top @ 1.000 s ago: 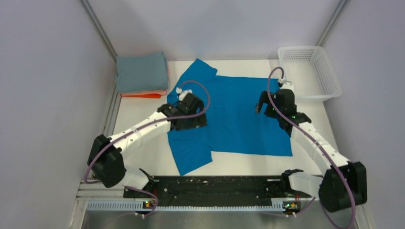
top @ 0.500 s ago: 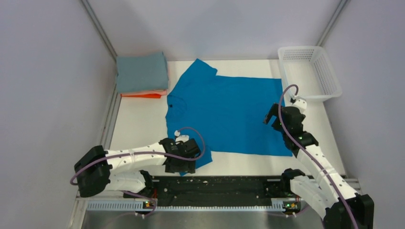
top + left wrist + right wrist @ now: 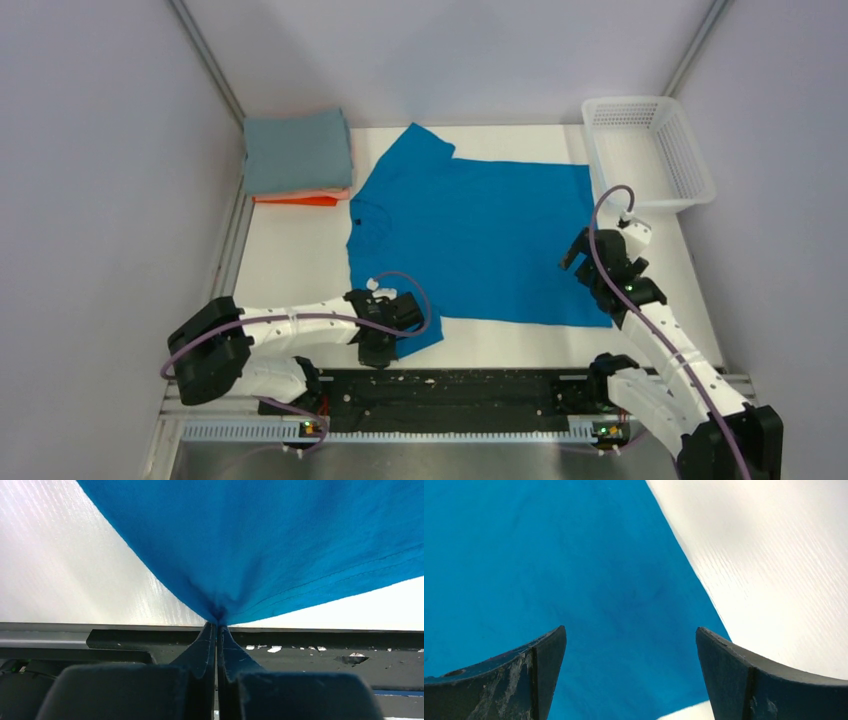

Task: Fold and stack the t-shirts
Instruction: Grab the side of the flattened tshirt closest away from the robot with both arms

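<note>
A bright blue t-shirt (image 3: 470, 240) lies spread flat mid-table, collar to the left. My left gripper (image 3: 383, 347) sits at its near-left sleeve, by the table's front edge. In the left wrist view the left gripper (image 3: 217, 626) is shut on the puckered corner of that blue sleeve (image 3: 260, 540). My right gripper (image 3: 580, 258) hovers over the shirt's near right corner. It stands open (image 3: 630, 630), with blue cloth (image 3: 574, 555) below and nothing between its fingers. Folded t-shirts are stacked at the back left: grey-blue (image 3: 297, 150) on salmon pink (image 3: 322, 194) on orange (image 3: 295, 201).
A white mesh basket (image 3: 690, 165) stands at the back right corner. A black rail (image 3: 450, 390) runs along the near edge, just in front of my left gripper. White tabletop (image 3: 290, 260) shows left of the shirt; grey walls close in both sides.
My left arm came back from the collar area to the near sleeve and its jaws closed on the sleeve corner. My right arm drew toward the shirt's near right corner, staying open.
</note>
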`<action>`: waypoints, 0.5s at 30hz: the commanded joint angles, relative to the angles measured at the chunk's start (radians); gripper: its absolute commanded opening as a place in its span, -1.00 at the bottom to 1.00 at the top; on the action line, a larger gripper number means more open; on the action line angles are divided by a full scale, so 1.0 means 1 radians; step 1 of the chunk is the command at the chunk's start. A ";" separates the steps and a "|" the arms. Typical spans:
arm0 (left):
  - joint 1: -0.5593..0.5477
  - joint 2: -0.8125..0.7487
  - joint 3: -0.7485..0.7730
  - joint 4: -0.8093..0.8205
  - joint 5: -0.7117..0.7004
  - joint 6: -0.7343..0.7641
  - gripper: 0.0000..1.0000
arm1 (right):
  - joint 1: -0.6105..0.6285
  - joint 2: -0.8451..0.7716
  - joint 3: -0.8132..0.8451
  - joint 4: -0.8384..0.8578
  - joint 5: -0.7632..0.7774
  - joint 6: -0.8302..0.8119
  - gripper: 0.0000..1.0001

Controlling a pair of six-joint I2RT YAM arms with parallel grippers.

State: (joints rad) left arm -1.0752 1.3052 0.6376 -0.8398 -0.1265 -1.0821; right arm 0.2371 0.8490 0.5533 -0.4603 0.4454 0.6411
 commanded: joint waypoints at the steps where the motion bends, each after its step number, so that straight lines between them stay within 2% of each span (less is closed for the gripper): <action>1: -0.002 -0.015 0.012 0.109 -0.054 0.016 -1.00 | -0.006 -0.062 0.029 -0.175 0.032 0.149 0.98; 5: 0.009 -0.057 0.033 0.160 -0.056 0.075 -1.00 | -0.008 -0.130 -0.031 -0.250 0.006 0.268 0.98; 15: 0.102 -0.108 0.066 0.251 -0.009 0.184 -1.00 | -0.007 -0.285 -0.205 -0.260 -0.036 0.458 0.96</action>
State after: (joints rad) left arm -1.0096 1.2427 0.6769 -0.6559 -0.1459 -0.9516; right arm 0.2329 0.6010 0.3767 -0.7059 0.4217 0.9951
